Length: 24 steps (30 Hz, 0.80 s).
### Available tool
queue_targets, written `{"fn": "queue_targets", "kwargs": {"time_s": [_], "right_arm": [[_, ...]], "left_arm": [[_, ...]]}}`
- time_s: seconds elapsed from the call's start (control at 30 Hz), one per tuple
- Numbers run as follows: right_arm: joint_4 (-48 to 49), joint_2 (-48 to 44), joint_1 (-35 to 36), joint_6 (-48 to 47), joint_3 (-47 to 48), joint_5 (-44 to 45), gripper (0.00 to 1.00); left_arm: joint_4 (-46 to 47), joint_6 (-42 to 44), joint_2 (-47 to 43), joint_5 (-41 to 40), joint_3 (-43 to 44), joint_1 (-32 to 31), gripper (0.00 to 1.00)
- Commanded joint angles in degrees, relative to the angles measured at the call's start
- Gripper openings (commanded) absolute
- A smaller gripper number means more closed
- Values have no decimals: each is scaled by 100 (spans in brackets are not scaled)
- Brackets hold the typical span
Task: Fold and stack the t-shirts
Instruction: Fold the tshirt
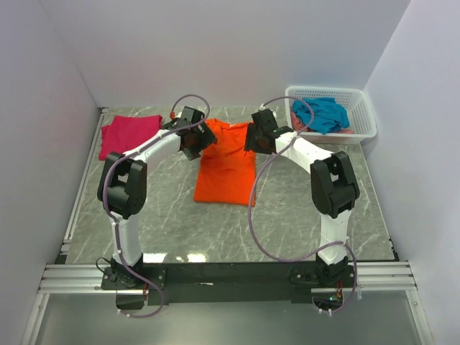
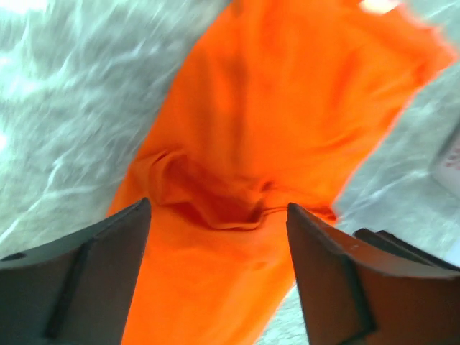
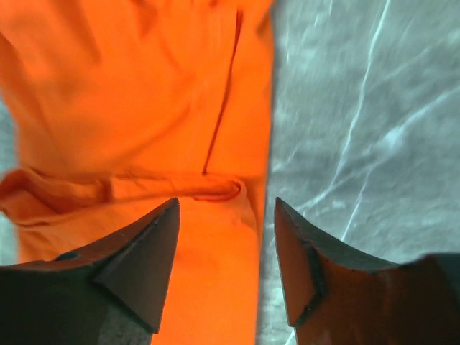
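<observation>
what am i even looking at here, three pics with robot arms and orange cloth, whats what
The wide picture is from a camera above and behind two robot arms bolted to a marble-look table. The other two come from small cameras on each arm's wrist, looking past its own two dark fingers.

On the table lies an orange shirt, partly folded into a long strip. A pink shirt lies folded at the far left. A white basket at the far right holds a blue shirt.

The left claw and right claw hover at the orange shirt's far end, one on each side. Both stand open, with the cloth lying beneath them; neither holds anything.
</observation>
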Motion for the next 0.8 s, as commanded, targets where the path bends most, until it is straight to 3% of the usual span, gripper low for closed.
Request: {"fn": "queue_targets", "kwargs": {"time_s": [0.0, 0.13, 0.5, 0.7, 0.77], "right_arm": [[129, -386, -69, -114, 58, -287, 64], [271, -1026, -78, -176, -655, -638, 70], [886, -3022, 115, 351, -3476, -1991, 76], [1280, -3234, 353, 650, -4303, -2256, 75], [1386, -3147, 414, 764, -4409, -2274, 74]], "left_arm": [[20, 5, -215, -11, 281, 61, 89], [64, 58, -593, -64, -211, 149, 100], [1013, 533, -2570, 981, -3275, 114, 99], [1496, 322, -2852, 1351, -4316, 44, 99], [1540, 261, -2817, 1307, -4430, 44, 93]]}}
